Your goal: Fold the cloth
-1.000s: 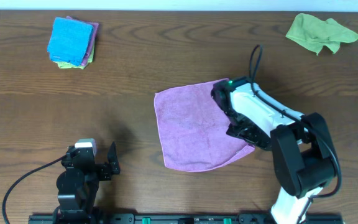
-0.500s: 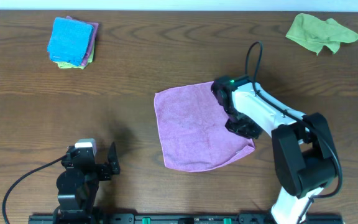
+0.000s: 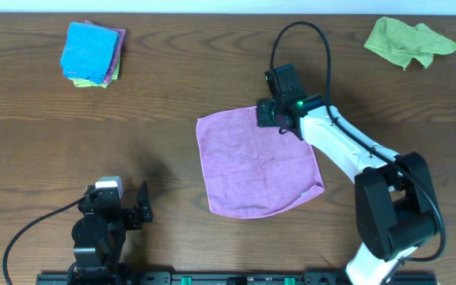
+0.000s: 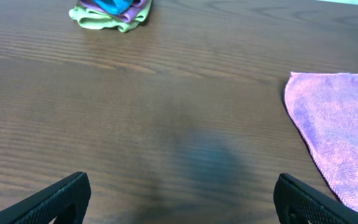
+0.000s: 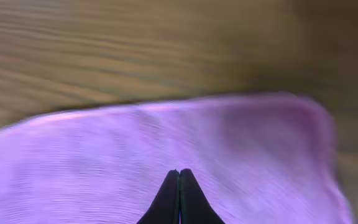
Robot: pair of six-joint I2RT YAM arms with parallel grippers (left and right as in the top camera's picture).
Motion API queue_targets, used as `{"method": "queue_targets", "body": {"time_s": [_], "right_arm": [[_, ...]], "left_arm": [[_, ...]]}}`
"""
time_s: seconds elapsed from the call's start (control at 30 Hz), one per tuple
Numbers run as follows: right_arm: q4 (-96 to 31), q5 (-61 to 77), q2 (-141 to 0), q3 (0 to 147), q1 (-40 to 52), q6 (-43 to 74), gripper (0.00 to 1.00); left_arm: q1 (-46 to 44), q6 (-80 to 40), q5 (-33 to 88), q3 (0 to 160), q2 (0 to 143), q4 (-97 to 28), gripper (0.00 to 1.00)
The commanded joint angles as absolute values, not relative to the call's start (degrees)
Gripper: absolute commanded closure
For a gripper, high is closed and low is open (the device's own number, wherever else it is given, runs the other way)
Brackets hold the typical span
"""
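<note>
- Far ahead of the left claw [image 4: 183, 200] and off to its left: a small stack of folded square cloths [image 3: 92, 54], bright blue on top, purple and lime-green edges showing beneath, flat on the dark brown wood-grain desk [image 3: 172, 111].
- Left claw itself: low at the near edge of the desk, jaws spread wide, nothing between them, only bare desk under the gap.
- Ahead and to the right of the left claw, well apart from it: the purple-pink square microfibre cloth [image 3: 256, 162], spread flat in a single layer, turned a little askew to the desk edge, near edge gently rounded.
- On the near side of the right claw [image 5: 179, 182], at the cloth's near right corner: a small white tag [image 3: 305, 194], barely visible.
- Right claw: over the far edge of the cloth, close to its far right corner, tips pressed together with no gap. Pointed down at the fabric, cloth filling the wrist view beneath, bare desk just beyond. Cannot tell whether any fabric is caught between the tips.
- Just beyond the right claw: a black cable [image 3: 299, 28] arching up and over from the wrist.
- Far beyond the right claw and to its right: a lime-green crumpled cloth [image 3: 408, 41], near the far right corner of the desk, well apart from the purple-pink cloth.
</note>
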State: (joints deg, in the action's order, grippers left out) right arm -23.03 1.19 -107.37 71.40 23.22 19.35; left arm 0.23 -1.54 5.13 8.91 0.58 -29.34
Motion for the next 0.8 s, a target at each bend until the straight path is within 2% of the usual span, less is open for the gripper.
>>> {"method": "queue_targets", "body": {"time_s": [0.0,0.4,0.77], "right_arm": [[-19.79,11.84,-107.77,71.59,23.29,13.13,0.98],[-14.68,26.06,-116.33,71.61,23.33,5.52,0.99],[-12.91,27.66,-120.95,71.61,23.68,4.19,0.99]], "left_arm": [[0.36,-2.13,4.45,8.05,0.32,-29.15,0.05],[0.36,-2.13,4.45,8.05,0.32,-29.15,0.05],[0.36,-2.13,4.45,8.05,0.32,-29.15,0.05]]}}
